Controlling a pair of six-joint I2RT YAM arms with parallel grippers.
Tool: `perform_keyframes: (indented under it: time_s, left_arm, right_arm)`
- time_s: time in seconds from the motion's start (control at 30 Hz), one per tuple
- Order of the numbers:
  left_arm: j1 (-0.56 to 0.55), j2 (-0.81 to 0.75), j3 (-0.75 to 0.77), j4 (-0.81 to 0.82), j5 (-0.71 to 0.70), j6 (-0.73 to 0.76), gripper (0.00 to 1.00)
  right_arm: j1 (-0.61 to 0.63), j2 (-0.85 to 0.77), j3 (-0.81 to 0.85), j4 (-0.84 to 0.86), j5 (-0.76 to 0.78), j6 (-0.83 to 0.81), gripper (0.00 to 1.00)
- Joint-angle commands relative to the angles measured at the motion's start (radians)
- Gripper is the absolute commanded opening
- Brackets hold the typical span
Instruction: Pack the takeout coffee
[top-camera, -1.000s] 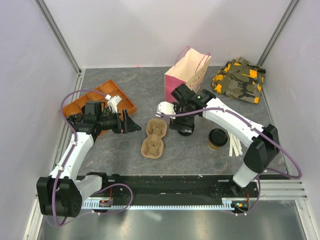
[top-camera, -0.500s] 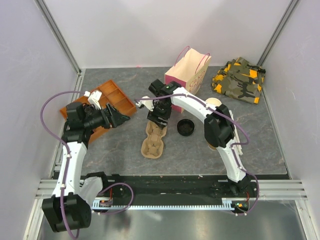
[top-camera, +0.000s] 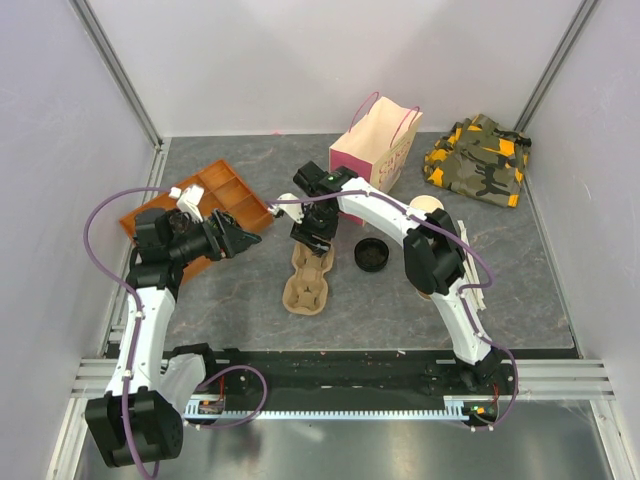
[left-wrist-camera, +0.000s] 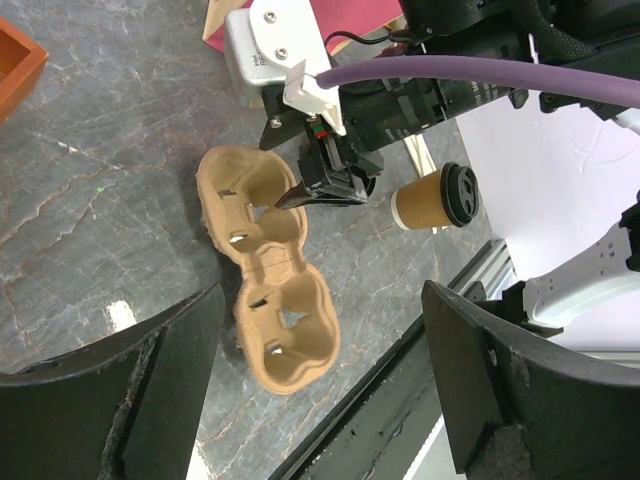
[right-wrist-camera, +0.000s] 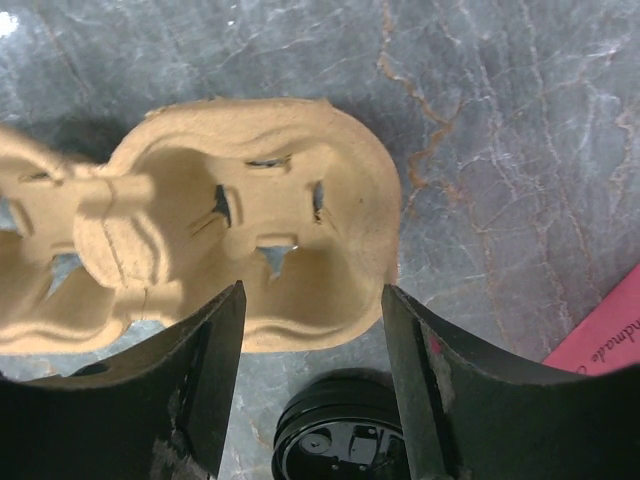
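Now my right end effector (right-wrist-camera: 312, 295) straddles one end of the tan moulded-pulp cup carrier (right-wrist-camera: 250, 190), fingers apart; my left end effector (left-wrist-camera: 322, 300) gapes wide, empty. The black-lidded tan paper takeout coffee (left-wrist-camera: 437, 198) stands on the desk (left-wrist-camera: 120, 150) nearby.

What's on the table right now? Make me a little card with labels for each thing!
coffee cup with lid: on the table, apart from the carrier, not held
cup carrier: brown, two wells, no cups in it
right gripper: open, over the carrier's far well
left gripper: open, holding nothing, pointed toward the carrier
loose black lid: on the table beside the carrier
pink bag: standing at the back
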Motion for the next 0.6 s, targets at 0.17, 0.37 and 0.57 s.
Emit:
perform_keyframes:
  time_s: [0.17,0.37,0.57]
  left_arm:
    - [0.005,-0.025,-0.03,0.057,0.032,-0.035,0.86]
    - [0.005,-0.029,-0.023,0.058,0.049,-0.017,0.85]
    - [0.004,-0.023,0.0,0.0,0.081,0.09,0.85]
  right_arm:
    - [0.001,-0.002,0.029,0.035,0.032,0.002,0.63]
    - [-0.005,0.018,0.057,0.051,0.052,-0.009,0.63]
    - [-0.007,0.02,0.115,0.037,0.049,-0.029,0.63]
